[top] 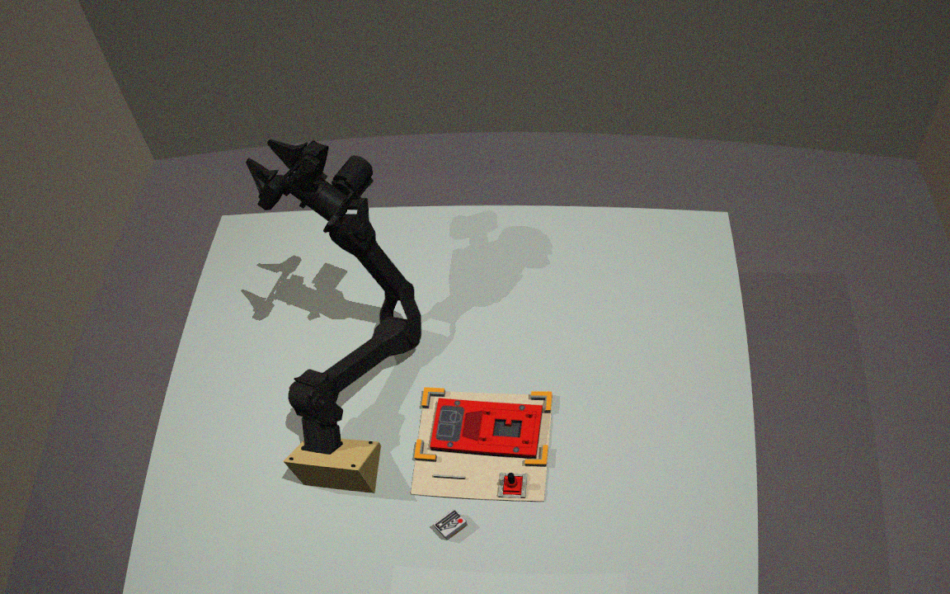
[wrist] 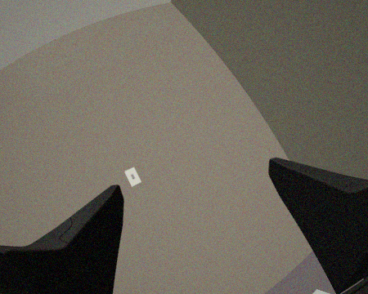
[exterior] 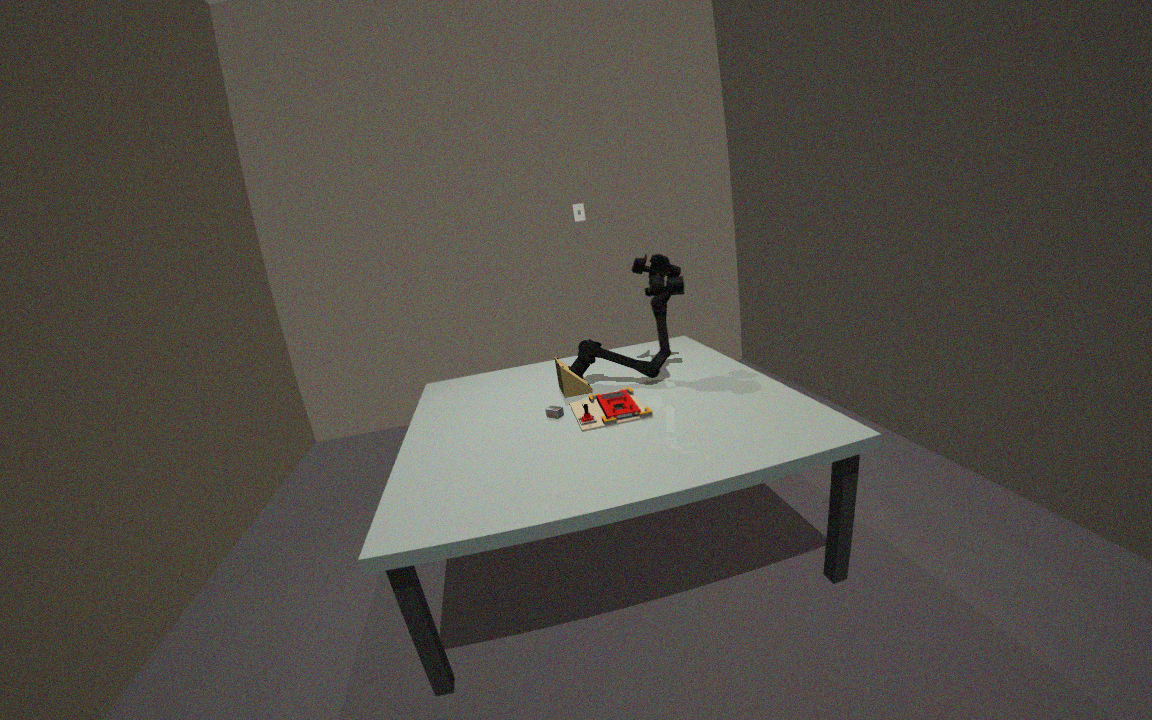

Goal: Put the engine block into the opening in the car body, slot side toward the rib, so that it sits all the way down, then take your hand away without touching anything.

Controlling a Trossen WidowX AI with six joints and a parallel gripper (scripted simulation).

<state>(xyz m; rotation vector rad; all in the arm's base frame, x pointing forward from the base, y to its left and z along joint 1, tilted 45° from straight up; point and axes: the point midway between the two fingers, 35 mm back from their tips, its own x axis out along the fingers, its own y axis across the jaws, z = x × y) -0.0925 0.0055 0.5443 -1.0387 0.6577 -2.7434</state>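
Note:
The car body is a flat red plate lying on a board between orange corner pieces. Its opening shows a dark floor, with a small red rib at the far edge in the top view. The engine block, as far as I can tell the small grey block with black stripes and a red dot, lies on the table outside the board, turned at an angle; its slot side is unclear. My gripper is open and empty, raised high and far from both, facing away from the car body.
The beige board also carries a red piece with a black knob in a grey holder, and a thin grey rod. The arm's wooden base block stands beside the board.

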